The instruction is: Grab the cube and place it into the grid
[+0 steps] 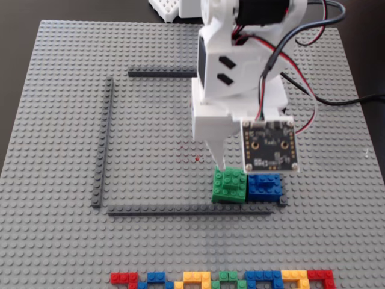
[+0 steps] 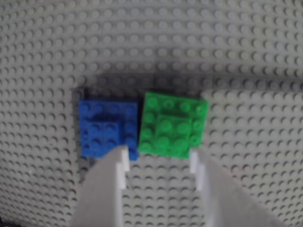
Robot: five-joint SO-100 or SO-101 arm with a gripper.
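Cube (image 2: 173, 124) just ahead of open gripper (image 2: 160, 163), w/ blue block (image 2: 108, 126) beside.

The white arm reaches steeply downward, end effector (image 2: 158, 165) pointing at the tabletop (image 1: 60, 120), its two fingers (image 2: 118, 170) spread apart with nothing gripped between them.

In the fixed view the cube (image 1: 229, 185) sits on the baseplate (image 1: 54, 120) inside the grid (image 1: 103, 144), near its right corner, just behind the near strip, with the other block (image 1: 264, 186) touching its right side. The brick row (image 1: 222, 279) lies along the baseplate's near edge, well apart from both. In the wrist view the sides are reversed: the cube (image 2: 173, 125) is right of the other block (image 2: 109, 127), and the gripper (image 2: 160, 163) hangs just before the cube.
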